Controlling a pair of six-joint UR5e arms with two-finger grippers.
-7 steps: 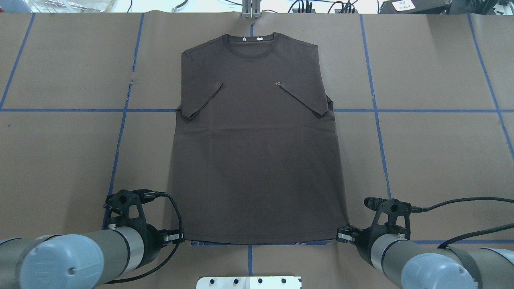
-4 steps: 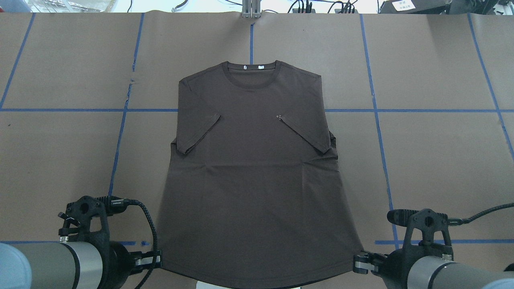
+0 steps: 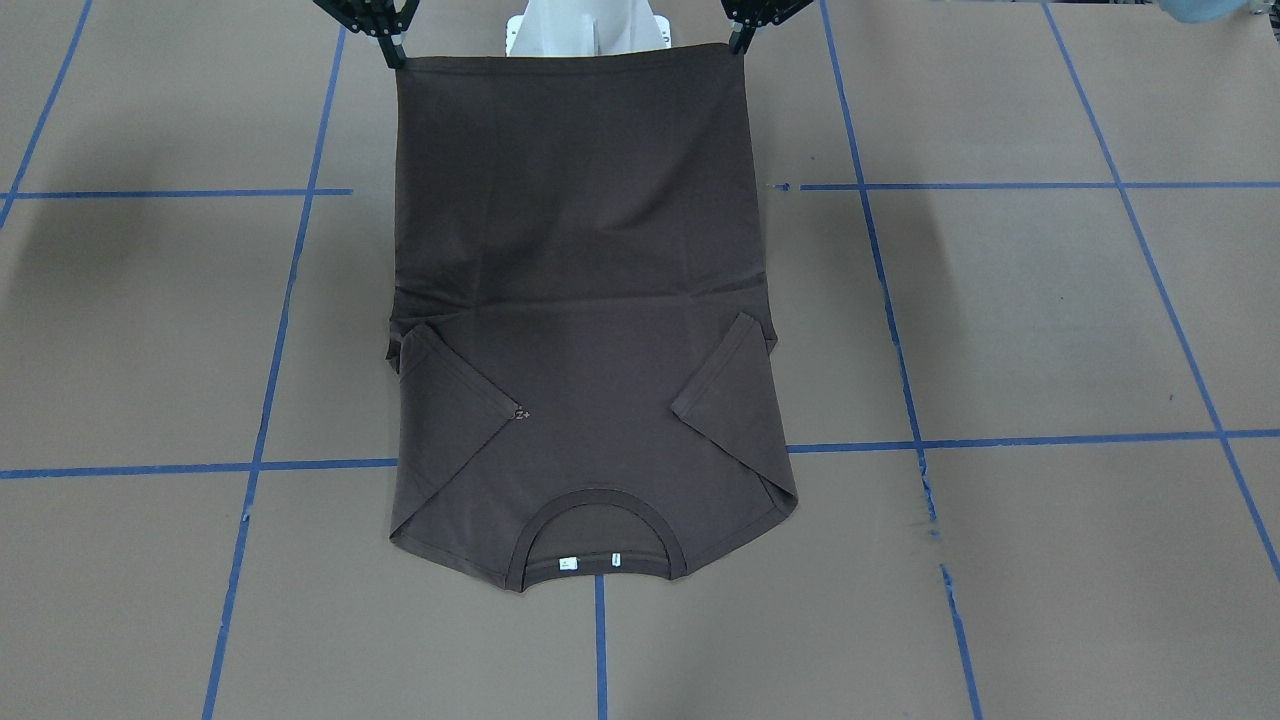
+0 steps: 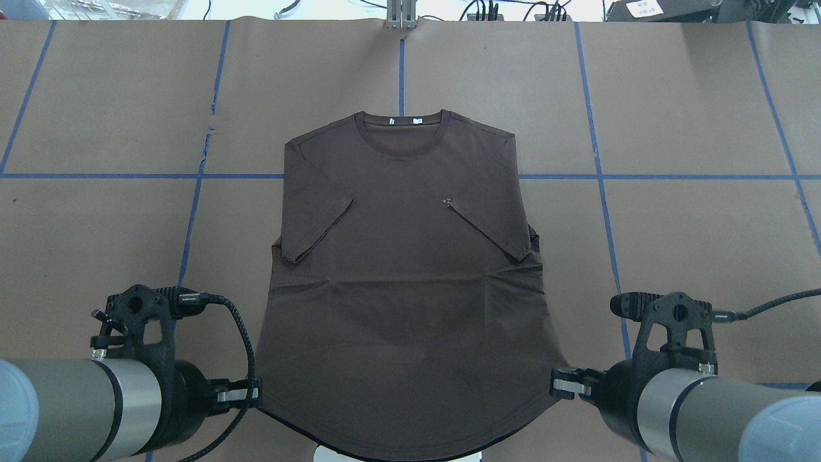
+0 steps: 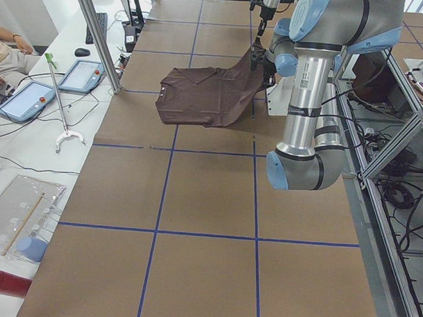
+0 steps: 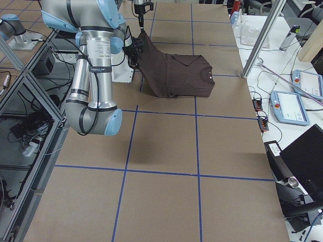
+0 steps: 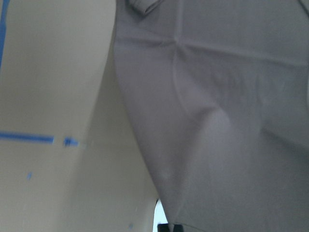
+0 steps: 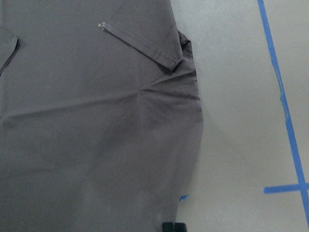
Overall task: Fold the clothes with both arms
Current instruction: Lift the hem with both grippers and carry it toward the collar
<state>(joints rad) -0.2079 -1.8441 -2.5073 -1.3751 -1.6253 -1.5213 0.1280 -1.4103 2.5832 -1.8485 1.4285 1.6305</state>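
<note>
The dark brown-grey T-shirt [image 4: 397,269] lies face up on the brown paper with both sleeves folded in over the chest. Its collar [image 4: 399,125] and white tags point away from me. My left gripper [image 4: 256,393] is shut on the hem's left corner. My right gripper [image 4: 557,384] is shut on the hem's right corner. Both hold the hem off the table, so the lower half slopes up from a crease under the sleeves; the collar end rests flat. In the front view the shirt [image 3: 580,300] hangs between the left gripper [image 3: 738,42] and the right gripper [image 3: 395,55].
The white pedestal base [image 3: 585,30] stands just behind the raised hem. Blue tape lines [image 4: 192,218] grid the paper. A metal post [image 4: 401,13] stands at the far edge. Tablets [image 5: 26,96] and a grabber tool [image 5: 60,111] lie on the side table.
Both grippers pulled the hem toward me and lifted it. The whole shirt slid toward the robot, the collar moving nearer. The lower half now slopes off the table.
</note>
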